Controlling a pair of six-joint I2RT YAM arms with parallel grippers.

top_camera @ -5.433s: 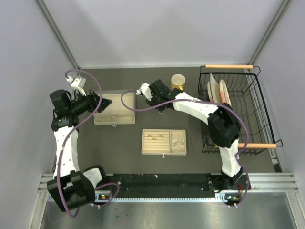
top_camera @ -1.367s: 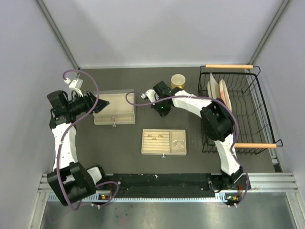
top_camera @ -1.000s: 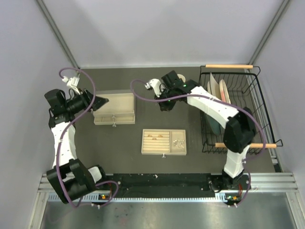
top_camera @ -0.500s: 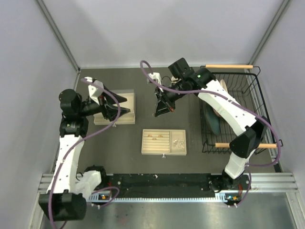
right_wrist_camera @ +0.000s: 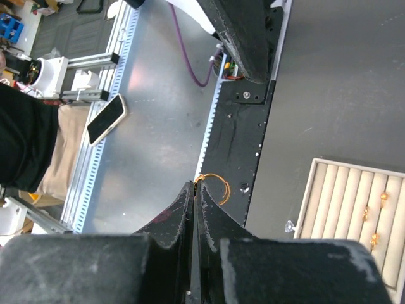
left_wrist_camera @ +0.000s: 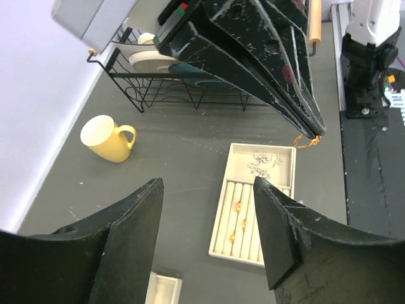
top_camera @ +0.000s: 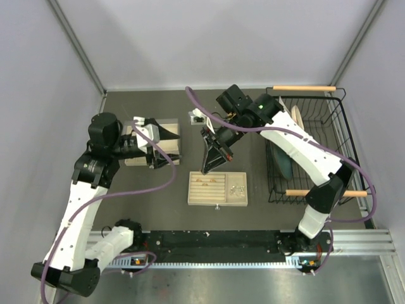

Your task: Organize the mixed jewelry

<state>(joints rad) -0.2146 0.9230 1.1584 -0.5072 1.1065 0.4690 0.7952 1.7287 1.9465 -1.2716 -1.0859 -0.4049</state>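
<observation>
Ring (right_wrist_camera: 214, 177) of thin gold wire dangles pinched at its rim in the right gripper (right_wrist_camera: 195, 185), jaws closed, likely featherlight, slippery and bendable; left gripper (left_wrist_camera: 205, 190) gapes empty

A robotics lab cell. Its pale panel walls (top_camera: 209, 44) box in a dark grey tabletop (top_camera: 158, 215) edged by slotted aluminium rail (top_camera: 361, 239).

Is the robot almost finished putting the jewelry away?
Partly. A few gold rings and the silvery cluster already sit in the jewelry box. The right gripper pinches one more ring, not yet placed. I can't spot other loose pieces.
</observation>
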